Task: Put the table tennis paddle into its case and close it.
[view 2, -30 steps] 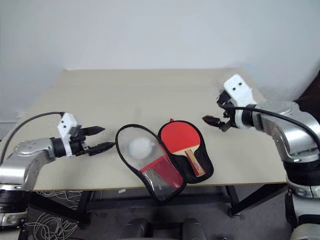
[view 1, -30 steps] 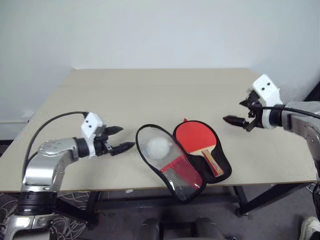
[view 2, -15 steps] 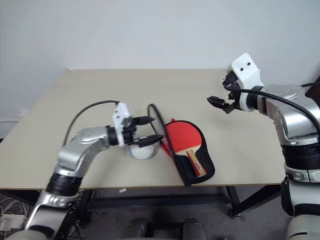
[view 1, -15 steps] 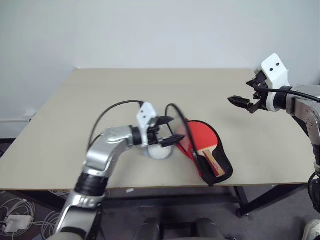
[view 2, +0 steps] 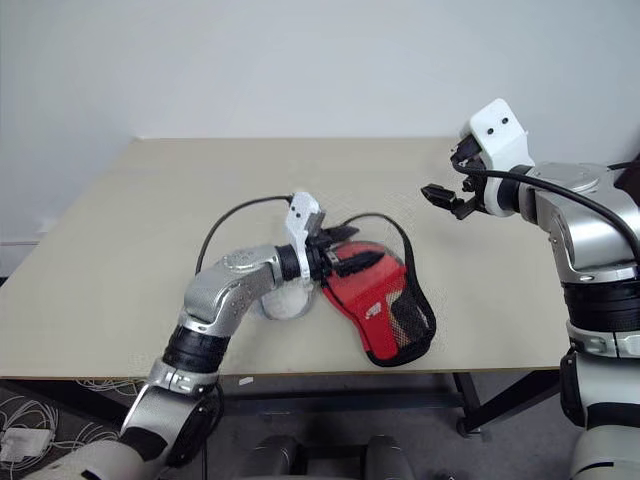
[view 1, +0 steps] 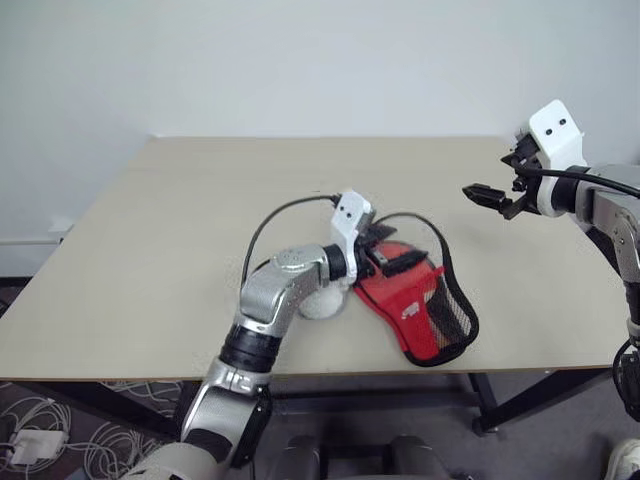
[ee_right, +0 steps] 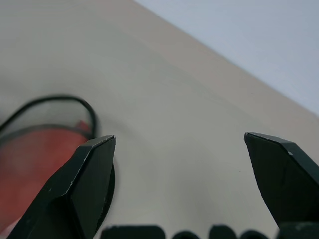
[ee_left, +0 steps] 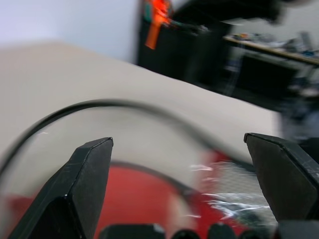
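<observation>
One red case [view 1: 415,305] lies near the front edge of one beige table [view 1: 200,230], a little right of the middle. Its flap with the black mesh panel is folded over the top, so the red outside faces up. A small white logo sits on the red fabric, too small to read. The paddle can partly be seen under the flap. One white ball [view 1: 322,302] rests on the table just left of the case, partly behind the left arm.

Two grippers are in sight. The left gripper [view 2: 345,252] reaches across from the left, its two black fingers spread wide over the far end of the case, holding nothing. The right gripper [view 1: 487,197] hangs above the table's right side, well apart from the case, fingers spread and empty.
</observation>
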`<action>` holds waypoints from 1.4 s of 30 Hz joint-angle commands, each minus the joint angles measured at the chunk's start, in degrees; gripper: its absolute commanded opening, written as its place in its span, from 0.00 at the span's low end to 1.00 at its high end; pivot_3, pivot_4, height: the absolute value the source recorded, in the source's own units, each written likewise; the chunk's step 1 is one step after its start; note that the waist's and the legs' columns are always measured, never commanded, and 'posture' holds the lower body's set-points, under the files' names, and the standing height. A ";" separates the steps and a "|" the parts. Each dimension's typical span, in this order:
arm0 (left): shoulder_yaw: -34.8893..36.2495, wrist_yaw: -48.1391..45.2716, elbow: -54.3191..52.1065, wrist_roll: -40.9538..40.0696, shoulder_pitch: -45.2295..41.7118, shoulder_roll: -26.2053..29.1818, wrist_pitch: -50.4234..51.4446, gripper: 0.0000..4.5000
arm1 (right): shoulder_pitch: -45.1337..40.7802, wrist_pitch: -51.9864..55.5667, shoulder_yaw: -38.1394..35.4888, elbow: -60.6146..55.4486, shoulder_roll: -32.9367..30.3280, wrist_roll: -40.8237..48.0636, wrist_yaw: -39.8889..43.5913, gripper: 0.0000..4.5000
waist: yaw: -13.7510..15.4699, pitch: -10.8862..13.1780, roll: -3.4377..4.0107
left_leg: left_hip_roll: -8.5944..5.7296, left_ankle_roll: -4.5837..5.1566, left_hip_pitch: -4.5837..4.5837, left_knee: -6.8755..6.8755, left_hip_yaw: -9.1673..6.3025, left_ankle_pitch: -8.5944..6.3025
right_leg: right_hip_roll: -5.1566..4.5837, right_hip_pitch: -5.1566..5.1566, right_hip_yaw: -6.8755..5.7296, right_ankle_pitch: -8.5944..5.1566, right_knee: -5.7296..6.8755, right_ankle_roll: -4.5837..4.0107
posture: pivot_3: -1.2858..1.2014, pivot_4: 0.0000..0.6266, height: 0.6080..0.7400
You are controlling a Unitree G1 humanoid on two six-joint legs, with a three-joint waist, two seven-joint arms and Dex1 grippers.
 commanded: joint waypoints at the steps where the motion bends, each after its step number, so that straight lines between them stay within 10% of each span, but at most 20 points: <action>1: 0.64 2.22 -7.40 -4.58 0.44 -0.98 7.32 1.00 | -0.42 0.29 -2.08 -2.19 0.08 -0.05 -0.71 0.99 | 0.02 0.00 0.00 | 0.00 0.00 0.00 0.02 0.00 0.00 | 0.00 0.01 -0.01 0.00 0.01 0.01 | 0.52 0.00 0.96; 19: 15.59 17.12 -12.38 -17.96 5.07 -9.44 45.67 1.00 | 3.55 2.84 -1.85 -7.69 -3.34 6.14 9.32 0.99 | 0.02 0.01 0.01 | -0.04 -0.01 0.01 0.09 -0.04 -0.01 | 0.02 0.05 -0.05 -0.10 0.02 0.17 | 0.52 0.00 0.96; 30: 17.53 22.87 -8.97 -23.75 8.88 -6.88 46.36 1.00 | 14.14 -11.43 -0.82 -8.79 -16.19 9.14 33.47 0.99 | 0.44 0.03 -0.03 | -0.05 -0.08 0.08 0.18 -0.05 -0.07 | -0.02 0.19 -0.10 -0.15 -0.06 0.23 | 0.52 0.00 0.96; 42: 17.43 32.05 -2.90 -24.68 8.27 -12.21 46.36 1.00 | 12.45 -14.88 1.13 -12.72 -16.14 7.53 35.30 0.99 | 0.56 0.04 -0.05 | -0.10 -0.11 0.06 0.21 -0.09 -0.09 | -0.08 0.19 -0.10 -0.15 -0.06 0.23 | 0.52 0.00 0.96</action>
